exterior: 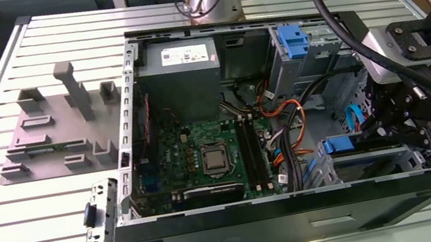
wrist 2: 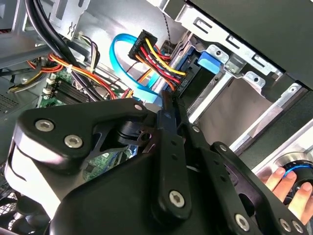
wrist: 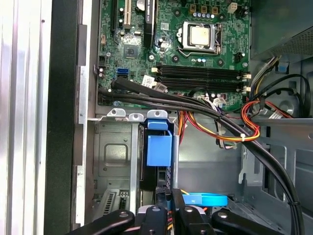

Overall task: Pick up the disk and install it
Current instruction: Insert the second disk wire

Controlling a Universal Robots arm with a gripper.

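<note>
The disk [exterior: 345, 143] sits in the grey metal drive cage [exterior: 378, 163] at the front corner of the open computer case, on the exterior view's right. Its blue plastic bracket [wrist: 159, 147] faces up, with the dark body of the drive below it in the slot. In the second wrist view the disk [wrist 2: 208, 63] lies just beyond the fingertips. My gripper [exterior: 378, 132] hangs inside the case right at the disk's rear end. Its black fingers [wrist: 155, 215] stand close together, nearly shut [wrist: 167, 197], their tips at the drive's edge [wrist 2: 172, 105].
A bundle of red, yellow and orange power wires with a black connector [wrist 2: 146, 49] and a blue flat cable [wrist 2: 120, 58] hangs beside the disk. The motherboard [exterior: 203, 155], power-supply box [exterior: 182, 74] and a second blue-latched cage [exterior: 294, 40] fill the case. A person's hand [wrist 2: 283, 183] rests outside it.
</note>
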